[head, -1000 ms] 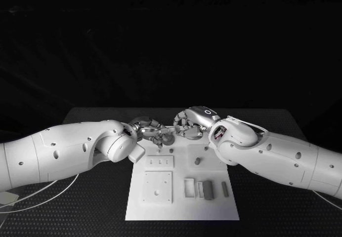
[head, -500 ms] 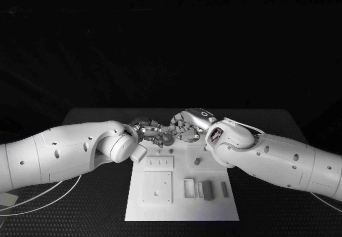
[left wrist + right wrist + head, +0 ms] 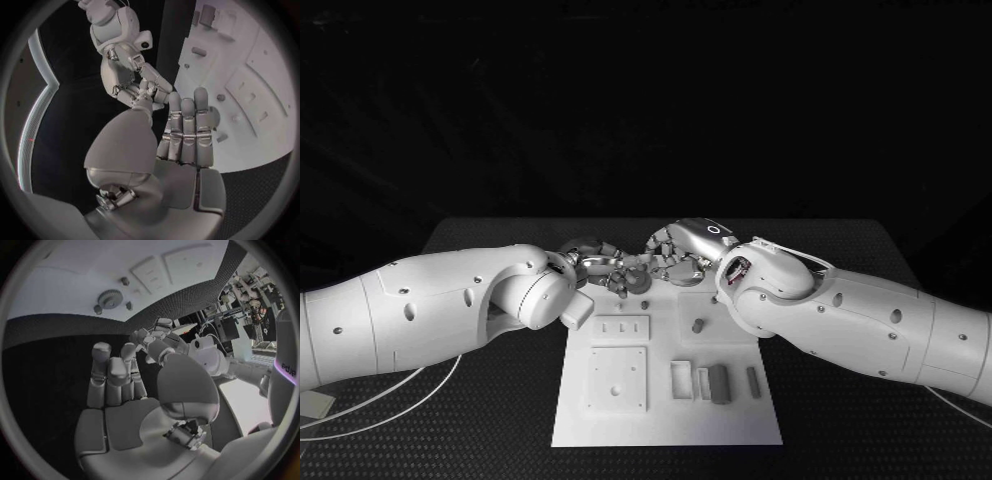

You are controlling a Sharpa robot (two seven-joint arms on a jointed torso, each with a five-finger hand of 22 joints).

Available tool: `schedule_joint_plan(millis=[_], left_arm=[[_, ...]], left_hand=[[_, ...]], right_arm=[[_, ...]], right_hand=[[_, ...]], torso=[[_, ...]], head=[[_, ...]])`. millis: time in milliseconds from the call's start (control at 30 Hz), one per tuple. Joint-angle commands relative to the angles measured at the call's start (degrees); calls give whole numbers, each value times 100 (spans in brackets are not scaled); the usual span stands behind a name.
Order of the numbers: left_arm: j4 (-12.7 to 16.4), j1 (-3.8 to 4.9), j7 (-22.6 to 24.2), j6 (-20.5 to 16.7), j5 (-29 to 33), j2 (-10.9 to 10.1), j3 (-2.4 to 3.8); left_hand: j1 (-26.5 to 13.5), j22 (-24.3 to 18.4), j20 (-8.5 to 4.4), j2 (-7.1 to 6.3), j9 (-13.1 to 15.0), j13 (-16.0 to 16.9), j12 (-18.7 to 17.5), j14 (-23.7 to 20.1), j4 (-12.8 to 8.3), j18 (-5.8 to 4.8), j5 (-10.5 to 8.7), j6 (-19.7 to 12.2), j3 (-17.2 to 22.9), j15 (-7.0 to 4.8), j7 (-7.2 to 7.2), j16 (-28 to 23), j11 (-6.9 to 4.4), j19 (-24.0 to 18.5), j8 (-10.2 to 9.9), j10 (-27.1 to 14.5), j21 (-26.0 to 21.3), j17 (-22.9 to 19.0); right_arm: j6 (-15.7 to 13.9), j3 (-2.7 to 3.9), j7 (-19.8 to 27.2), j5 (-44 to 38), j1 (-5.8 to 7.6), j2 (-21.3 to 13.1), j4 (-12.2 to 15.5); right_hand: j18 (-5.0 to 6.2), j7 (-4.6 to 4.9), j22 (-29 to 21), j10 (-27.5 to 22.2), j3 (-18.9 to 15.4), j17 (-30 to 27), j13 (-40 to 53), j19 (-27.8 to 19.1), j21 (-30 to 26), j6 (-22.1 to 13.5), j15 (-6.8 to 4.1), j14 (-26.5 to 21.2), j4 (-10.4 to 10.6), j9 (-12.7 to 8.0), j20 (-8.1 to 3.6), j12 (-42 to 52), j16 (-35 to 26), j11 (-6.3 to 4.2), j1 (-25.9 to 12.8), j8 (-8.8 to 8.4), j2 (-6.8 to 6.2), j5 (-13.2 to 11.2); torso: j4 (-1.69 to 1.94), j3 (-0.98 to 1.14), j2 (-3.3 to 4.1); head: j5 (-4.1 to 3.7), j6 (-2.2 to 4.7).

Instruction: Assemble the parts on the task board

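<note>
Hands [image 3: 607, 268] [image 3: 678, 252] meet fingertip-to-fingertip above task board [image 3: 668, 420].

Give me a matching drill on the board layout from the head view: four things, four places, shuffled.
Things:
1. slotted plate
2. square plate
3. dark peg
4. dark bar

Places:
A. near right part of the task board, among other small pieces
B. near left part of the board
C. right half, standing alone, level with the slotted plate
D. left half, just beyond the square plate

Pairs: 1-D, 2-B, 3-C, 4-A
</note>
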Motion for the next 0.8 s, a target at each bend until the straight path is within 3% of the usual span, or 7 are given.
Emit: schedule_joint_plan(millis=[33,800], left_arm=[[16,0,21,-37,1,6,5],[61,0,90,237,-40,4,5]], left_hand=[[-17,23,-36,17,13,20,60,-18,6,128,-5,233,17,-21,-26,73,27,24,44,-391,51,-11],[-35,124,-72,41,63,91,185,-52,5,121,-6,363,-26,-60,-86,262,-12,28,109,-412,100,-61]], right_arm=[[66,2,-34,-53,-4,10,7],[110,1,-42,-73,-17,146,-166]], right_hand=[[162,165,85,-22,1,5,10,28,20,223,-41,9,12,-3,-22,33,-24,-17,-49,33,-12,8],[162,162,84,-19,11,4,24,31,21,231,-44,12,9,2,-26,44,-29,-20,-54,29,-10,8]], torso=[[1,0,-1],[5,3,0]], head=[[-7,-2],[6,20]])
